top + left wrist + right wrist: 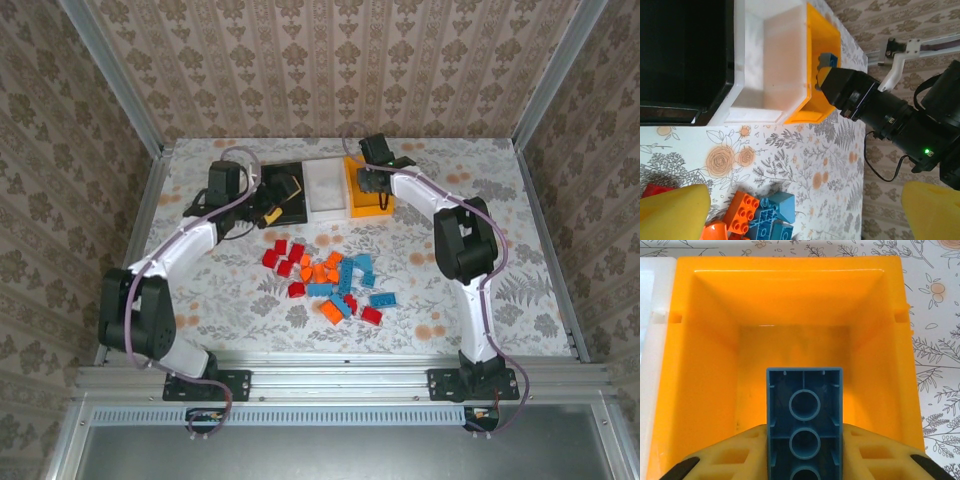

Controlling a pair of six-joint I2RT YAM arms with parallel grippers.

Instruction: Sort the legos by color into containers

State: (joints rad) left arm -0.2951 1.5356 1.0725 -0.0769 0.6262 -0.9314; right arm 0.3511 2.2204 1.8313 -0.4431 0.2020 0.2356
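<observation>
I count three containers in a row at the far side of the desk (540, 210): a black bin (285, 172) on the left, a white bin (327, 185) in the middle and an orange-yellow bin (351, 185) on the right, each touching its neighbour. Near of them, mid-desk, lies the pile of legos (325, 280). I make out roughly six red, five orange and six blue there, but they overlap, so I cannot be sure of the totals.

The right jaws are closed on one more blue brick (804, 425). Their yellow pads (730, 457) press its two long sides, its hollow underside faces the wrist camera, and it hangs over the mouth of the orange-yellow bin, clear of all four walls.

The left jaws stand spread as wide as they go and hold nothing. One yellow fingertip (672, 210) shows at each lower corner of the left wrist view. They hover over the near edge of the black bin, between the row and the pile.

The pile sits well away from every desk edge. Bare desk lies to its left and right, and more lies right of the orange-yellow bin.
</observation>
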